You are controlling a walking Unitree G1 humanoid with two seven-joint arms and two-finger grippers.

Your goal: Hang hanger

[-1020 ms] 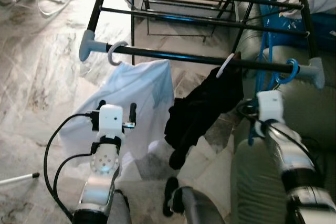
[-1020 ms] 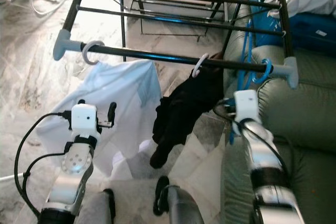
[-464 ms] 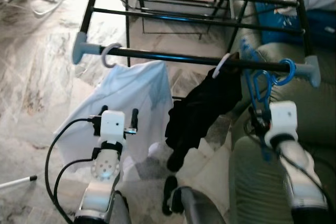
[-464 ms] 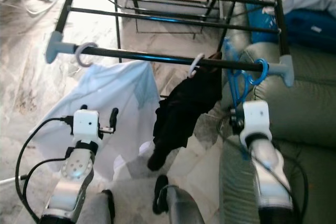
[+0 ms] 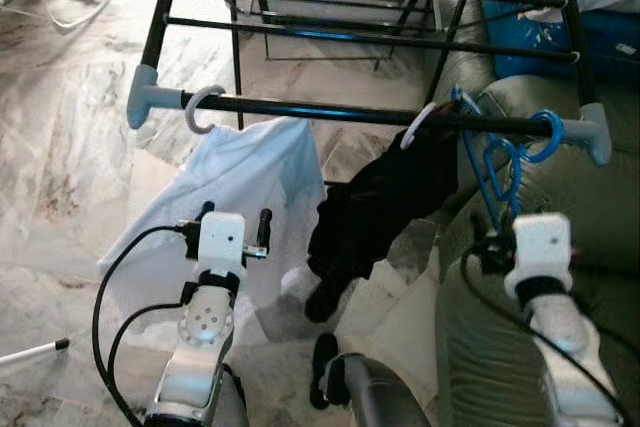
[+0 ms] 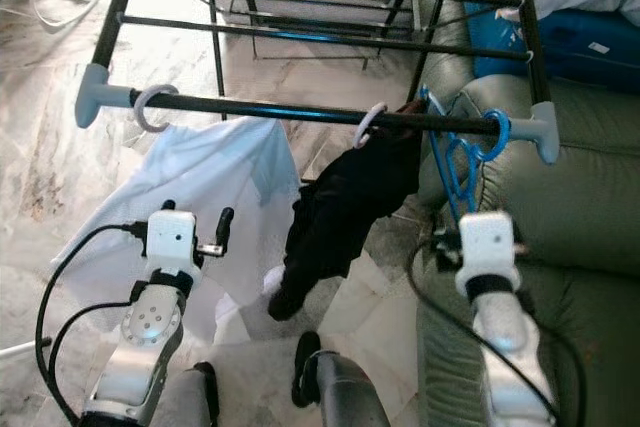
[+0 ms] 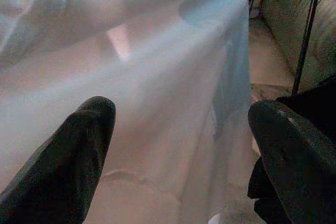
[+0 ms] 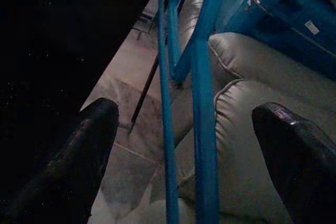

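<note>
A blue hanger [image 5: 497, 165] hangs empty by its hook [image 5: 546, 134] at the right end of the drying rack's black bar [image 5: 330, 112]. Just below it is my right arm's white wrist [image 5: 541, 243]. My right gripper [image 8: 184, 113] is open, and the hanger's blue bars [image 8: 202, 103] run between its fingers without touching either. On the same bar, one white hook carries a pale blue shirt [image 5: 245, 182] and another a black garment [image 5: 385, 202]. My left gripper [image 5: 236, 214] is open in front of the shirt [image 7: 157, 66] and holds nothing.
The rack's grey end caps [image 5: 143, 107] stick out at both ends of the bar. A grey-green sofa [image 5: 590, 237] with a blue bag [image 5: 600, 42] stands on the right, close to my right arm. Marble floor [image 5: 60, 167] lies open on the left.
My right gripper has moved up and back from the bar, leaving the blue hanger hooked there. The left arm has barely moved. The camera has shifted a little.
</note>
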